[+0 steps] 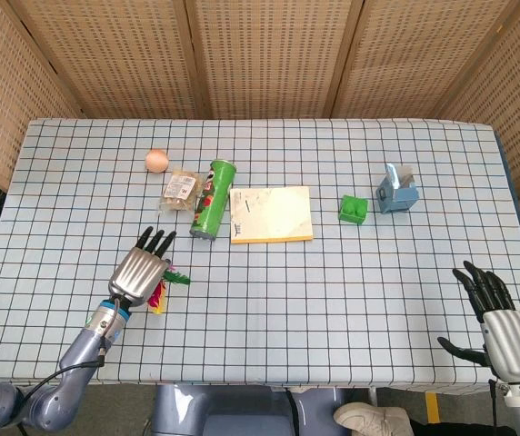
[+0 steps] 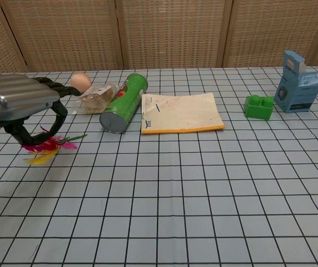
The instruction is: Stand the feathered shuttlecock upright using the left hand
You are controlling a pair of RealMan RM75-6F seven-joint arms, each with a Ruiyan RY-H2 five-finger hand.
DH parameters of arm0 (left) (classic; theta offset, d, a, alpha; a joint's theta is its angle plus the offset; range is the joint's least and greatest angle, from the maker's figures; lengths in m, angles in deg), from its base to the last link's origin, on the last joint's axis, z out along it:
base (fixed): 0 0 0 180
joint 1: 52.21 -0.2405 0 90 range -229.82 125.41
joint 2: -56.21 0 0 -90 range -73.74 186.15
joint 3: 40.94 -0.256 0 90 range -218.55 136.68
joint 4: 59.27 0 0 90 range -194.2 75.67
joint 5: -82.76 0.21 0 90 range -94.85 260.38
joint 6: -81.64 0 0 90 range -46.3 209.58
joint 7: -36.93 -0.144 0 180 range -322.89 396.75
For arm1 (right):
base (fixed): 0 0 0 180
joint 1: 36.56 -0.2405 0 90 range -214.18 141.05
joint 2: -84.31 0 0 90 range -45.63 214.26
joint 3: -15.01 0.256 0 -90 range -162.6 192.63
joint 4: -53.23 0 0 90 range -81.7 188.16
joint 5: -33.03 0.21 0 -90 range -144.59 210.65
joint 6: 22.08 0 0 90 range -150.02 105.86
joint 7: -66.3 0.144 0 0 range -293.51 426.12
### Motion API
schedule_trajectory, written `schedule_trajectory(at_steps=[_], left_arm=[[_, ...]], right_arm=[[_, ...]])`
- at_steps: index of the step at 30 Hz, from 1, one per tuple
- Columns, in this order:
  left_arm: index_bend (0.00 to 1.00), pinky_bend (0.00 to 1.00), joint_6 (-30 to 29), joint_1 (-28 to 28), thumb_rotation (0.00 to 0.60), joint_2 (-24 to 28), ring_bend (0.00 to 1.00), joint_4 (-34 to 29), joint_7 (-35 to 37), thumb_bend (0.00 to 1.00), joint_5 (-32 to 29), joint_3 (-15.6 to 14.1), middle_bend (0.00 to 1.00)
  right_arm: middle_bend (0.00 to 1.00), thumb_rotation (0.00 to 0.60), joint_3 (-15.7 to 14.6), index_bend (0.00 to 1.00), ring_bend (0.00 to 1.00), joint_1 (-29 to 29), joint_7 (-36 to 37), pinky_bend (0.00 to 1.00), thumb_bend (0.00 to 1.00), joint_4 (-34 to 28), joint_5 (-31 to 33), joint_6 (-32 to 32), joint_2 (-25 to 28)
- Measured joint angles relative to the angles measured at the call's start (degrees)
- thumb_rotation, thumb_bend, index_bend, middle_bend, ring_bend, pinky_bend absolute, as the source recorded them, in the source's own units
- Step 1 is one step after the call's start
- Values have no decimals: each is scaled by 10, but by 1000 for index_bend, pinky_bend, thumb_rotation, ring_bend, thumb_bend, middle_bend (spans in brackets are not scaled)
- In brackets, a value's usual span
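The feathered shuttlecock (image 2: 46, 147) has pink, yellow and green feathers. It hangs tilted, feathers trailing down and right, just above the checked tablecloth at the front left. My left hand (image 2: 23, 103) grips it from above with its fingers curled around it; the cork end is hidden inside the hand. In the head view the same left hand (image 1: 139, 271) covers most of the shuttlecock (image 1: 161, 292), with only feather tips showing beside it. My right hand (image 1: 496, 313) rests off the table's front right corner, fingers spread and holding nothing.
A green chip can (image 2: 124, 103) lies on its side right of my left hand, next to a snack packet (image 2: 94, 98) and an orange ball (image 2: 80, 81). A yellow notebook (image 2: 180, 112) lies mid-table. A green brick (image 2: 258, 107) and blue box (image 2: 297, 83) stand far right.
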Motion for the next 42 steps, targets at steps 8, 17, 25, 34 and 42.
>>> schedule_trajectory(at_steps=[8,17,25,34,42], left_arm=[[701,0,-9,-9,600,48,0,-26,39,522,14,16,0],[704,0,-3,-21,600,77,0,-22,80,521,30,21,0],[706,0,6,-30,600,72,0,2,104,522,42,23,0],[706,0,12,-31,600,55,0,18,104,521,41,26,0],[705,0,6,-38,600,54,0,19,104,520,47,26,0]], right_arm=[[0,600,0,0,0,0,-4,0,0,-1,-1,0,-1],[0,600,-1,0,0,-1,-9,0,0,0,0,-3,-3],[0,600,-1,0,0,-1,-14,0,0,-1,0,-4,-4],[0,600,-2,0,0,-2,-16,0,0,-1,1,-6,-6],[0,600,-2,0,0,-2,-16,0,0,-1,0,-6,-6]])
